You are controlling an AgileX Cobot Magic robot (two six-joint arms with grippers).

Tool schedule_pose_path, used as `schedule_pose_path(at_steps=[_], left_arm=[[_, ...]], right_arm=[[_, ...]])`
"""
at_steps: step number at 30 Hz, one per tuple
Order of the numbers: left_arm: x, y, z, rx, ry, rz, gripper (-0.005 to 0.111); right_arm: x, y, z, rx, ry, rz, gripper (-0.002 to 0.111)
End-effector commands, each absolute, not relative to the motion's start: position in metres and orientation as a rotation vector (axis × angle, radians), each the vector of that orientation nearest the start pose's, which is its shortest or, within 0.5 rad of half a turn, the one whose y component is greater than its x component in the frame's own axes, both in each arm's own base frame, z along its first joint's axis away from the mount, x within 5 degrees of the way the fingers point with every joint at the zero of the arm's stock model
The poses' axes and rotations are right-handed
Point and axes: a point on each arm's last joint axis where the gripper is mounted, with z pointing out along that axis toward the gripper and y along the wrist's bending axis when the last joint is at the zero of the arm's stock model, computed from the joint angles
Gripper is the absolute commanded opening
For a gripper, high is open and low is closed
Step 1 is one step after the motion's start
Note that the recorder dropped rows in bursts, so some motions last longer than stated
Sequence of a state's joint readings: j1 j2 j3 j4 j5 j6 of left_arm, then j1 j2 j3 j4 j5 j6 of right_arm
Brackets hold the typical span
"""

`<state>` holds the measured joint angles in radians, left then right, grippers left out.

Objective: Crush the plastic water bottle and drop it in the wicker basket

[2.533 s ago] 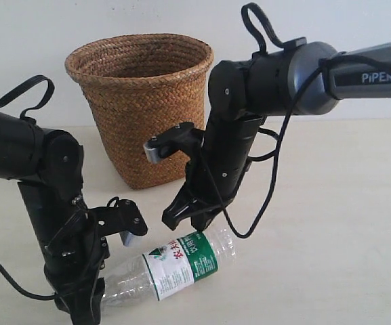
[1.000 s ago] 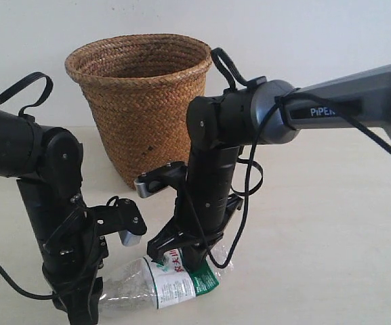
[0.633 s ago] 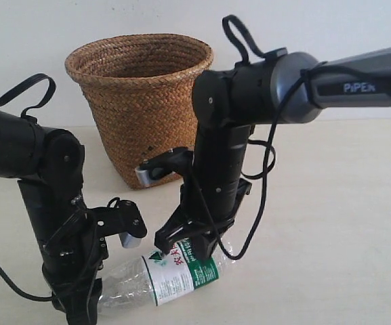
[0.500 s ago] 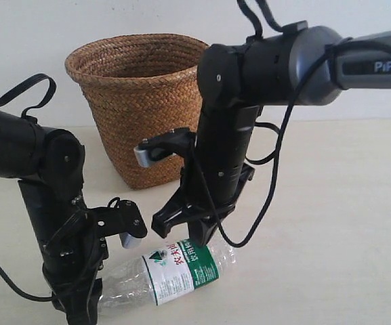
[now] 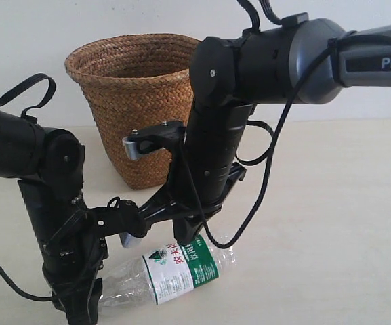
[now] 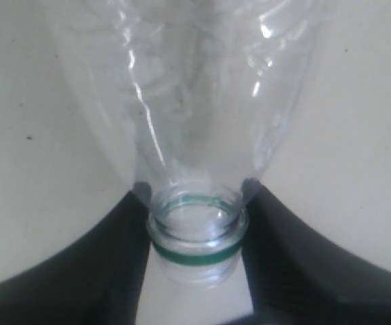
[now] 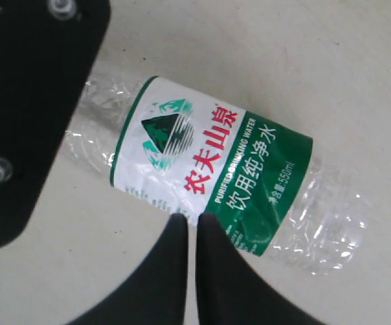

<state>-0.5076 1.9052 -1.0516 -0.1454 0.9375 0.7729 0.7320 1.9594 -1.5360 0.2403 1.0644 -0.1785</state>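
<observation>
Bottle [image 5: 181,271] lies along tabletop's [image 5: 331,223] front edge, neck clamped in left fingers [image 6: 100,271]. Right fingers [image 7: 165,271], pressed together, hover over label [image 7: 209,162].

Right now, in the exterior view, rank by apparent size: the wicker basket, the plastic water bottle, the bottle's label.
1. wicker basket: clearly largest, though it stands farther back.
2. plastic water bottle: nearer the camera, yet it looks smaller.
3. label: only a band around the bottle.

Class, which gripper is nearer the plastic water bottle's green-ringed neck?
Left. The left gripper clamps the plastic water bottle at its neck; the right gripper hangs shut above the label.
</observation>
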Motion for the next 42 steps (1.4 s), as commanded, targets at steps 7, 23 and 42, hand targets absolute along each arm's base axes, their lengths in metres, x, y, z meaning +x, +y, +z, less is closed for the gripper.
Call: schedule_pose_path(at_steps=[7,23,42], left_arm=[[0.268,-0.162,0.129,1.816,2.712,-0.211,0.004],[0.267,-0.161,0.129,1.815,2.722,-0.208,0.004],[0.267,-0.161,0.129,1.819,2.728,-0.211,0.004]], right_arm=[[0.288,0.290,0.189,-1.235,2.835,0.340,0.000],[0.297,0.295,0.146,-1.242,2.875,0.286,0.000],[0.299,0.300,0.108,-1.210,2.940,0.303,0.000]])
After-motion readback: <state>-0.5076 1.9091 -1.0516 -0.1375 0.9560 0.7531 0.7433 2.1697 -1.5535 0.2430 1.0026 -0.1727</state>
